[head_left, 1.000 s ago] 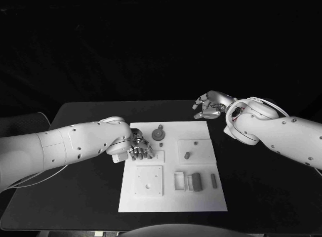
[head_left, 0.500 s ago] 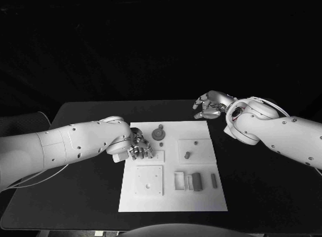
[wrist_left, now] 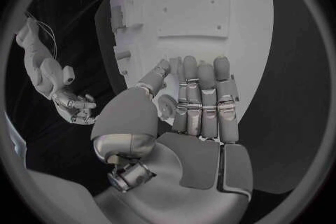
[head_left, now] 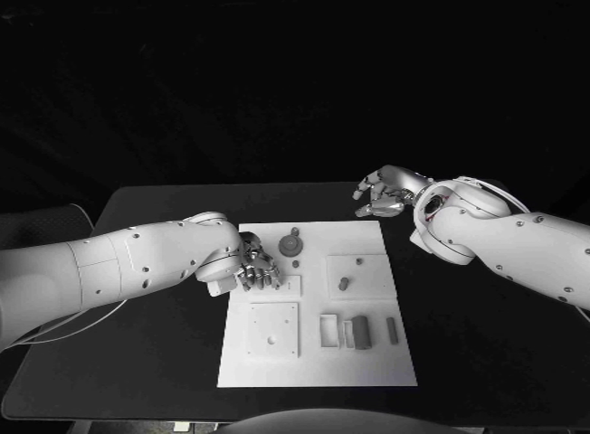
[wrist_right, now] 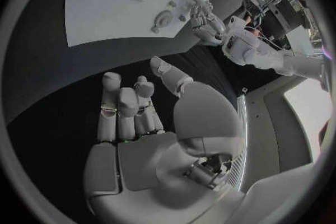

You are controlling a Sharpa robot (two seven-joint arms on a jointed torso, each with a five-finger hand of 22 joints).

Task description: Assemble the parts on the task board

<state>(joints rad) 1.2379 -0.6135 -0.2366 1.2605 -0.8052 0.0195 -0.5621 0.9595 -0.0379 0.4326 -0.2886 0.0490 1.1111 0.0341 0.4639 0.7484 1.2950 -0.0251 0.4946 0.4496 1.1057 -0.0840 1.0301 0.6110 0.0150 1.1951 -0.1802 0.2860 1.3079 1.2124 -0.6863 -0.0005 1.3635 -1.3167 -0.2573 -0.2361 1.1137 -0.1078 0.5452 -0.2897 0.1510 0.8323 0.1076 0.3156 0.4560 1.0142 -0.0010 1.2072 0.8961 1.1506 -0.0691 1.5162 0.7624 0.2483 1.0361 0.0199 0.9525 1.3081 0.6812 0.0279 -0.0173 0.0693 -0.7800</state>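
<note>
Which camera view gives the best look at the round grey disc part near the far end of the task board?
The head view: the round disc part sits unobstructed on the task board, just beside the left robot hand. The right wrist view shows it small and distant. In the left wrist view I cannot pick it out with certainty.

Two bulky white arms, the left arm (head_left: 126,262) and the right arm (head_left: 530,246), are being shown with smooth rounded shells dotted by small dark screws. A thin cable is being carried around the right wrist. Each arm is being ended by a silver hand, the left hand (head_left: 256,268) and the right hand (head_left: 386,192), built from jointed metal segments.
</note>
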